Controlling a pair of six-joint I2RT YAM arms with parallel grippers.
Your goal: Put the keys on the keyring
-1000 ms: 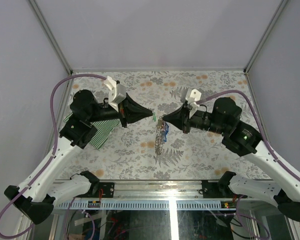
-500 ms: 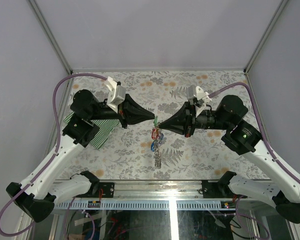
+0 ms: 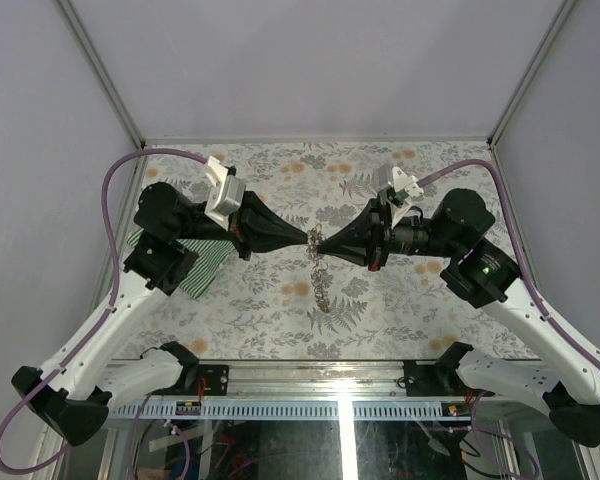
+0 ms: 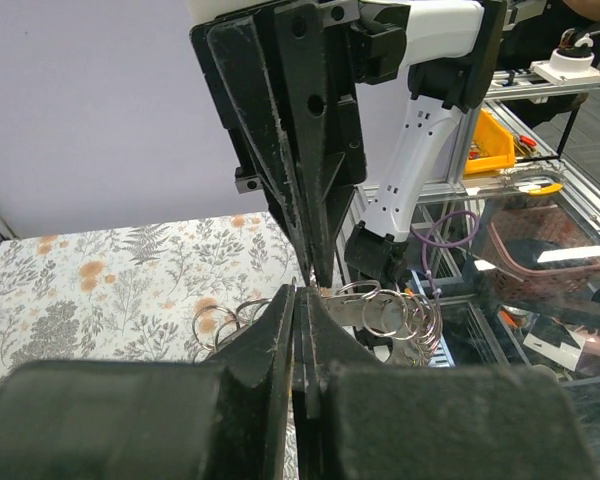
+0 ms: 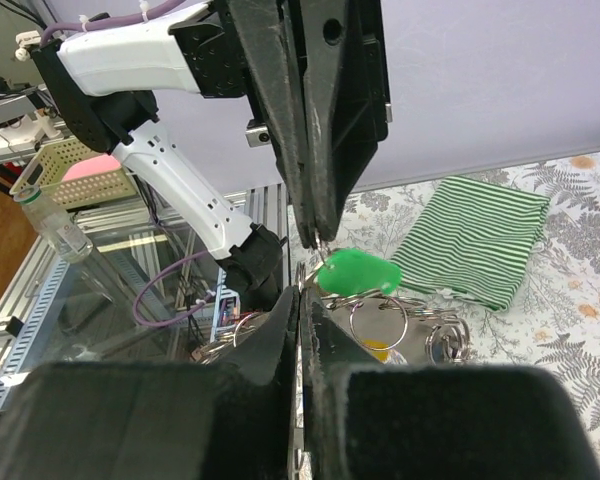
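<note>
Tips touching: left hand [image 3: 306,238] pinches green key [image 5: 358,272], right hand [image 3: 319,243] pinches keyring [image 3: 321,285]; blade hidden.

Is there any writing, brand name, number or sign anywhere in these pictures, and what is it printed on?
No text can be read in any view.
The left end effector, the right end effector, the green key, the keyring and the striped cloth show no lettering.
The small coloured stickers on the rail below the table edge are too small to read.
</note>
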